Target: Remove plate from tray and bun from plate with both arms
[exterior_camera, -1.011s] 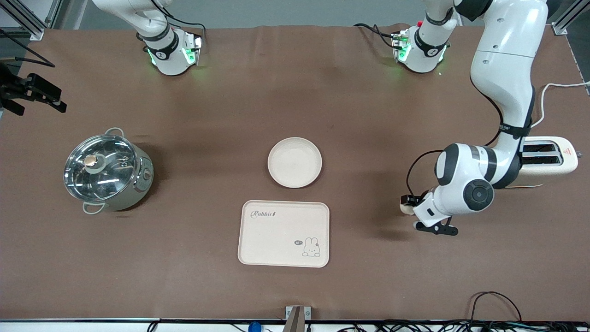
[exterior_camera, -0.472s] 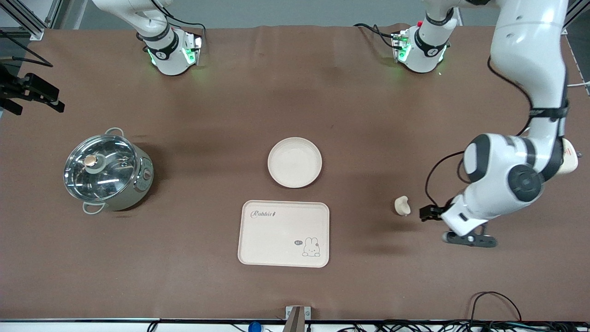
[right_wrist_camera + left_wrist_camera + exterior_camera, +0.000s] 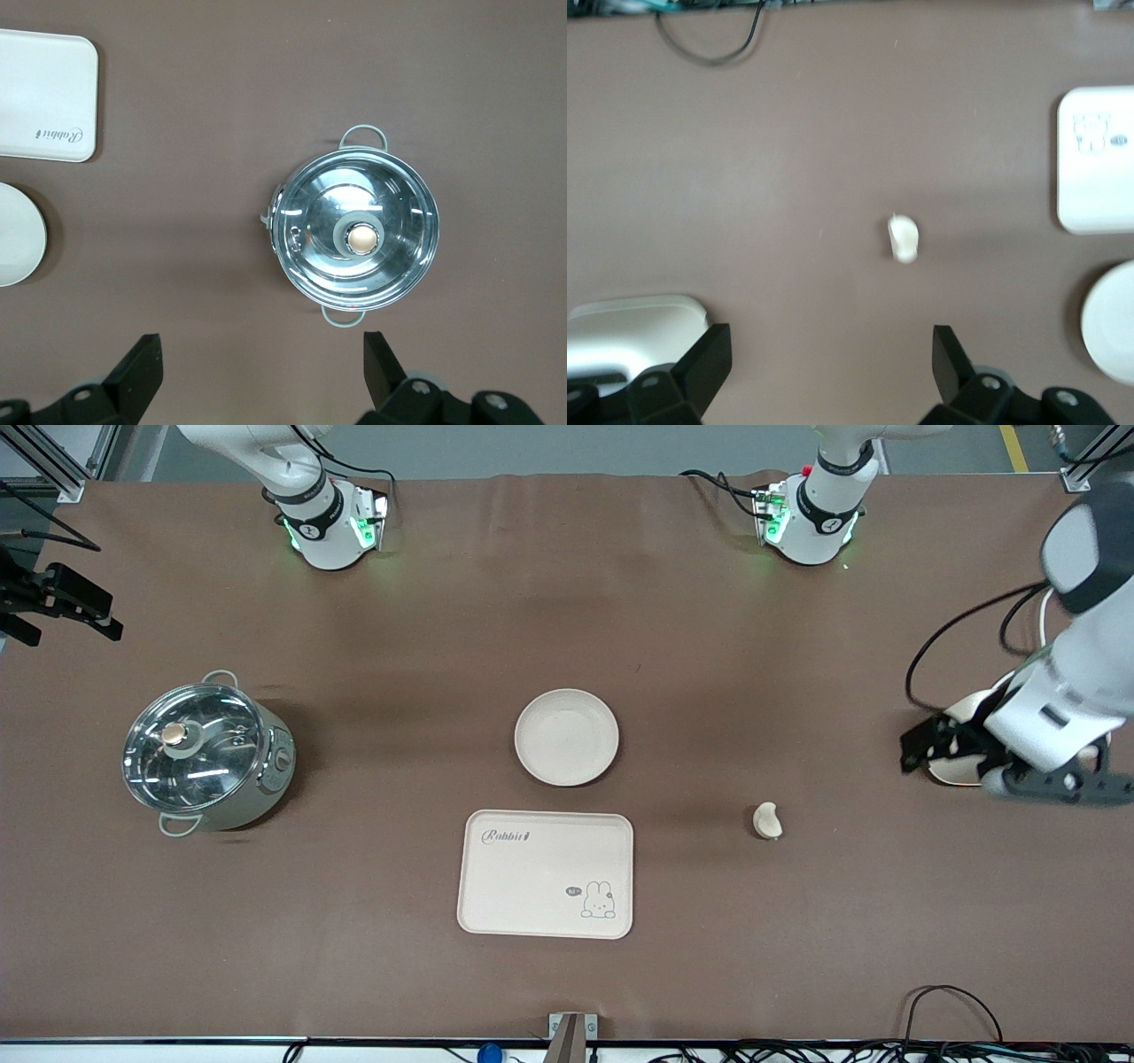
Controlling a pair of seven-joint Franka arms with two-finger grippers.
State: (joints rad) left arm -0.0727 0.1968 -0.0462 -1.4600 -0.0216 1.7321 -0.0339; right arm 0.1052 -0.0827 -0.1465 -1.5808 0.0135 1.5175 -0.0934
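Bun down, my left claw lifted away and spread empty.

Nearest the camera the tray (image 3: 545, 873) lies bare; the bun (image 3: 767, 820) I just let go rests on the brown table (image 3: 372, 921), the plate (image 3: 567, 737) farther back. My left gripper (image 3: 1019, 766) has risen over the toaster (image 3: 961, 766); my right gripper (image 3: 257, 376) waits spread above the pot (image 3: 205, 757). I judge the task done.

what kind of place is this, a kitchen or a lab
Most likely a robotics lab staged with kitchenware: two white jointed robot arms are bolted to a brown-covered table, cables trail along its edge, and a glass-lidded steel pot, a round cream plate and a cream rectangular tray sit spaced apart.
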